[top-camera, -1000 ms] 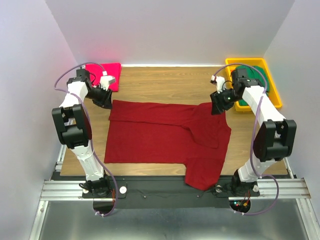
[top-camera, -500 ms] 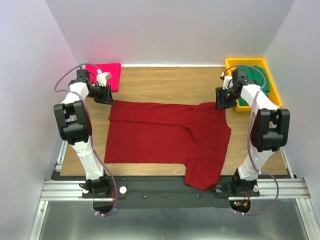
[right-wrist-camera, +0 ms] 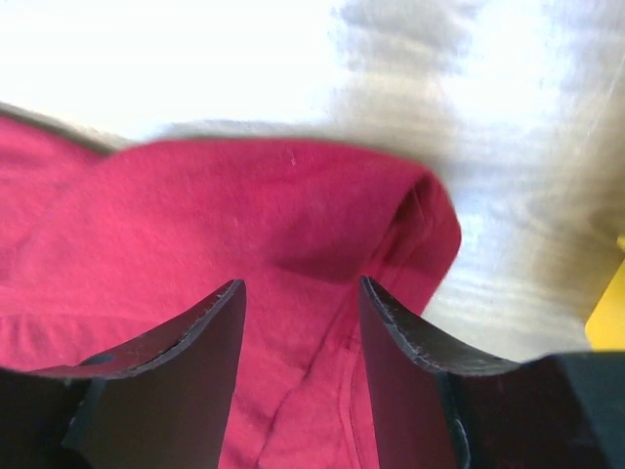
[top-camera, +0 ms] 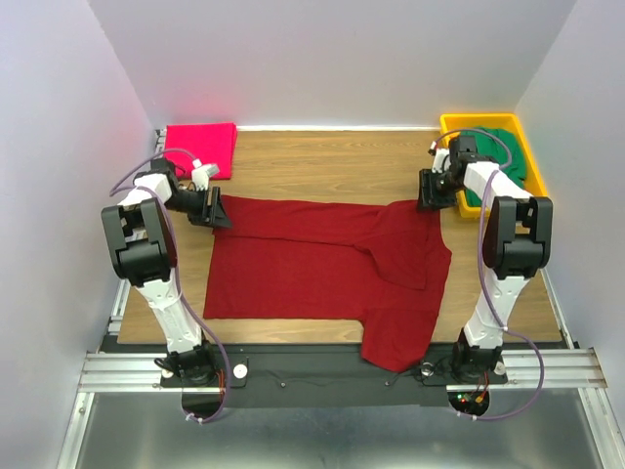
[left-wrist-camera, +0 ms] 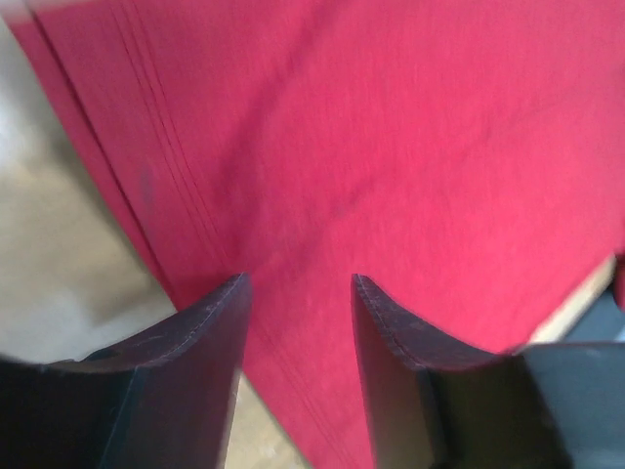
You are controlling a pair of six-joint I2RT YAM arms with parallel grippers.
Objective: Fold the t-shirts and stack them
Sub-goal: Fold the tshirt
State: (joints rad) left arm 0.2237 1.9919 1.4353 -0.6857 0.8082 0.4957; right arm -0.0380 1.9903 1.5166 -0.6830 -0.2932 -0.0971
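Partly, the green t-shirt [top-camera: 512,147] is hidden inside the yellow bin [top-camera: 488,118] behind the right arm, and the left wrist view is blurred. A wooden table [top-camera: 322,166] stands between pale walls [top-camera: 342,59]. The maroon t-shirt [top-camera: 312,264] lies spread out, its far corners directly under the left gripper [left-wrist-camera: 298,283] and right gripper [right-wrist-camera: 301,285], both with jaws apart, holding nothing. The folded pink t-shirt [top-camera: 200,147] lies beyond the left gripper.

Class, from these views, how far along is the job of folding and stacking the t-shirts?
Done: the pink shirt lies folded at the far left corner. In hand: the maroon shirt lies spread out, with the open left fingers and right fingers over its far corners. Left: the green shirt sits in the yellow bin; nothing is stacked.
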